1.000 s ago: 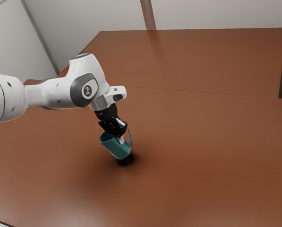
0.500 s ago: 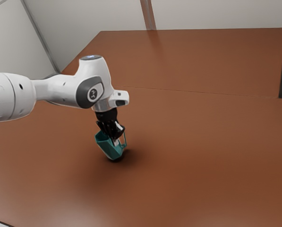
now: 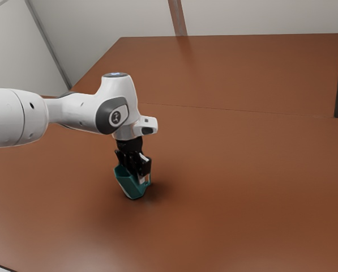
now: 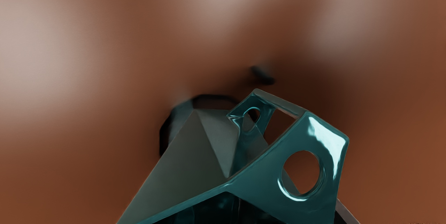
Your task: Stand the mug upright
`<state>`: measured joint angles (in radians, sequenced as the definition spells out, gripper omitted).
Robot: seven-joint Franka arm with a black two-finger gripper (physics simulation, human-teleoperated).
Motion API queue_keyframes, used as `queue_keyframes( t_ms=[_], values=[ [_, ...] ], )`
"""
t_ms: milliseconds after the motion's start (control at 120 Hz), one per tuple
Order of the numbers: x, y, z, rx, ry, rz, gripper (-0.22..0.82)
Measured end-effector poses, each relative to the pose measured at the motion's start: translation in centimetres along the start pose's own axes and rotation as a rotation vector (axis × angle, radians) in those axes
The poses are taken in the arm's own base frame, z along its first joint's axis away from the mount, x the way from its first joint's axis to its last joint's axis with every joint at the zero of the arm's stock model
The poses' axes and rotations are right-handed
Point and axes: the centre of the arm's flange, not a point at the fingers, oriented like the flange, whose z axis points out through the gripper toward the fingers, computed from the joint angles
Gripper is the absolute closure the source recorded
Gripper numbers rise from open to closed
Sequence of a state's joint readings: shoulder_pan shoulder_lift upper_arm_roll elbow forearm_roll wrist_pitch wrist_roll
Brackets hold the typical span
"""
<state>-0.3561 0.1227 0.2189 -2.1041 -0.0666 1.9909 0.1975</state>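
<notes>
Exterior view: the end effector [image 3: 140, 177] is gripping the teal mug [image 3: 129, 187] just above the desk's [image 3: 242, 170] surface or on it; I cannot tell which.
The mug is sitting at the end effector's seven o'clock, its mouth leaning toward eleven; the fingers are closing on it, their exact gap hiding.

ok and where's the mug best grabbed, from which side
Probably by the thin wall at its rim, from above, one finger inside and one outside: the mug leans, its open mouth tipped up toward the exterior view's left.
</notes>
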Motion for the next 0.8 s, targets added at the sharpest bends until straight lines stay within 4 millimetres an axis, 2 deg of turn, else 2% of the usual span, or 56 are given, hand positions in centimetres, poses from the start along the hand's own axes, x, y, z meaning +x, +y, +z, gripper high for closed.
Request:
queue_keyframes(
  t_ms=[75,167,400,567,800],
  values=[
    [0.0,0.2,-0.3,0.005,0.003,0.007,0.34],
    [-0.1,0.2,-1.1,0.017,0.017,0.016,0.22],
    [-0.1,0.2,-4.6,0.034,0.086,0.026,0.07],
    [0.6,-0.2,-10.3,0.085,0.187,0.037,0.03],
    [0.1,-2.7,-21.2,0.189,0.303,0.002,0.01]
  ],
)
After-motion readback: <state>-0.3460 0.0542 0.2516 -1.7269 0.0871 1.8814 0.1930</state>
